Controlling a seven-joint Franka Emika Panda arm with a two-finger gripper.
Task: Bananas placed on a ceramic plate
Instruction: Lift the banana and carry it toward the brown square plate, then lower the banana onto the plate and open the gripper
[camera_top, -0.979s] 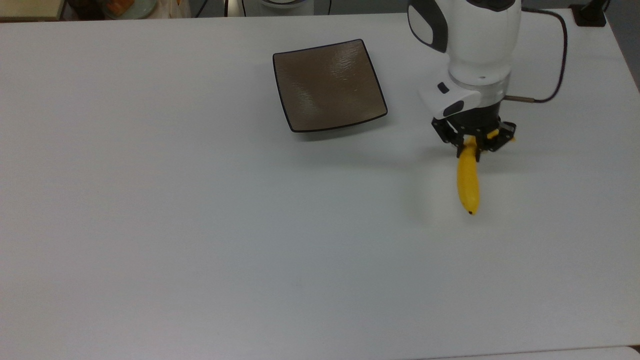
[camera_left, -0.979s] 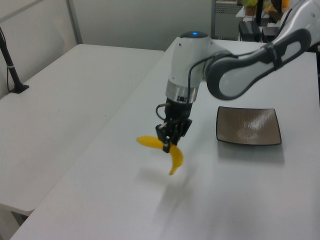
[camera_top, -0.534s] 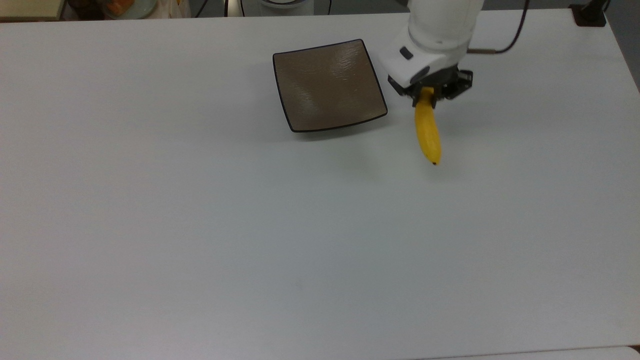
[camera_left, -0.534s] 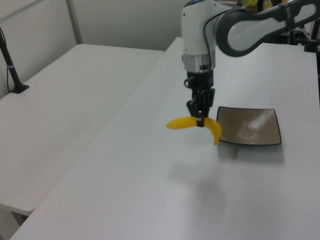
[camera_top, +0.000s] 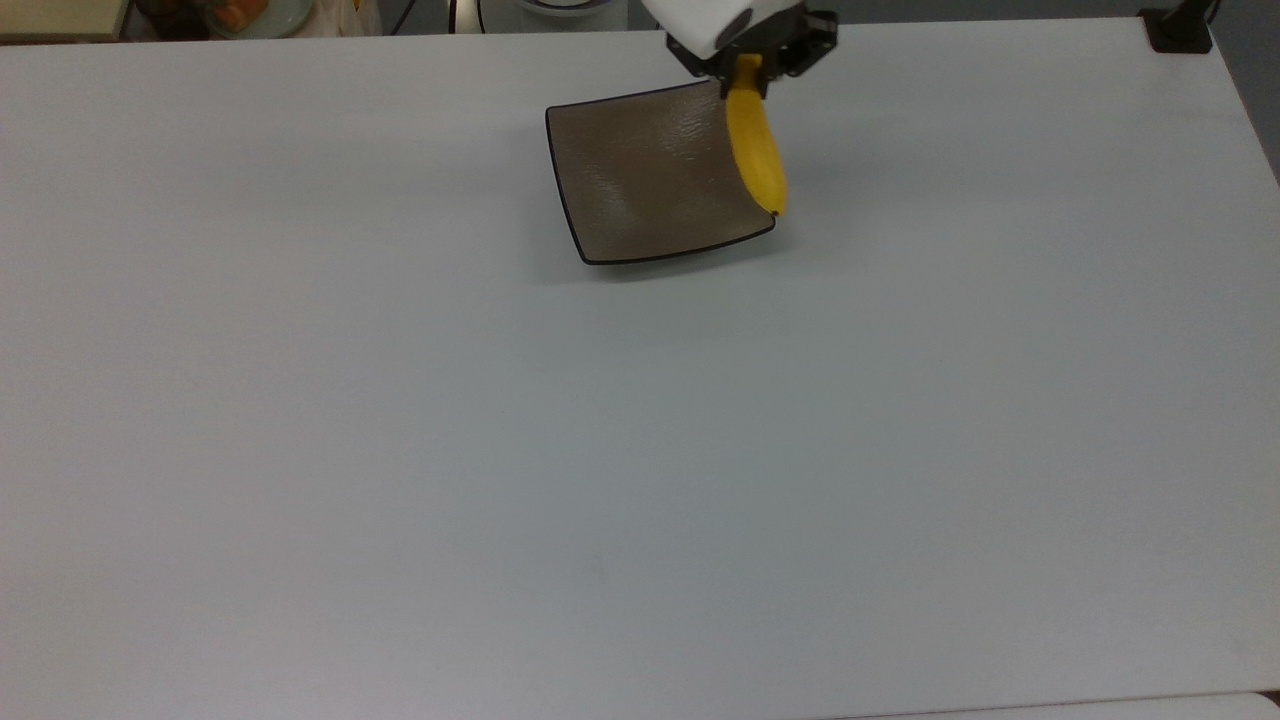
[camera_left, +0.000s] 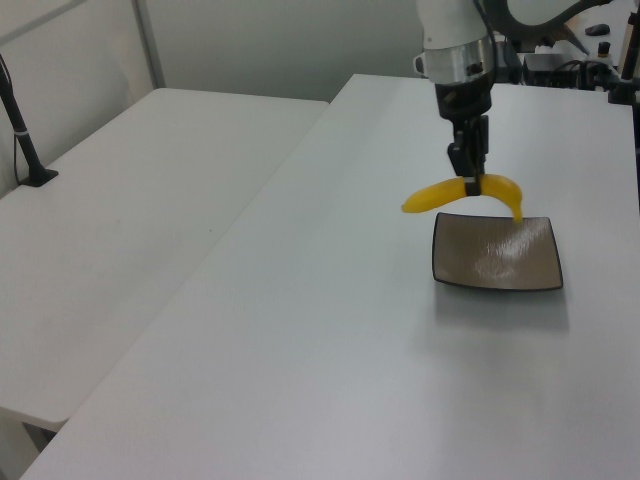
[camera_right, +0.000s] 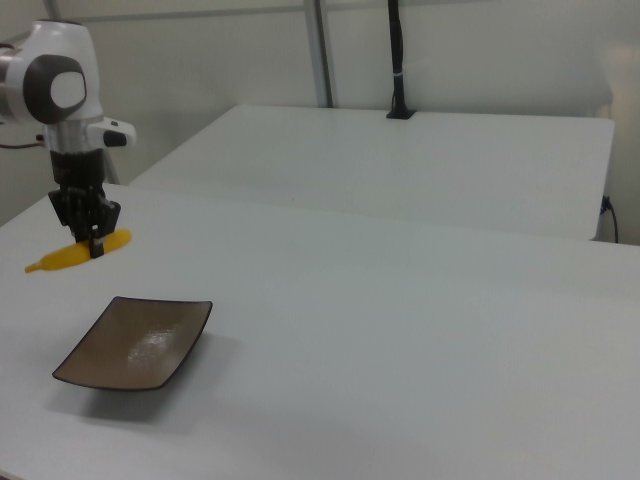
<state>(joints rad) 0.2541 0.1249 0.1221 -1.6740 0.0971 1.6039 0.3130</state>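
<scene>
Above the ceramic plate's (camera_top: 650, 175) right edge in the top view, the banana (camera_top: 756, 152) is hanging clear of it, the gripper (camera_top: 748, 62) pinching 1 spot near its middle. Releasing here is risking it tipping off onto the table (camera_top: 400, 450).

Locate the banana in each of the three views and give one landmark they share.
Top view: banana at top centre, over the plate's right edge.
Left view: banana upper right, above the plate's far edge.
Right view: banana far left, above the plate.
Shared landmark: the square brown plate.
</scene>
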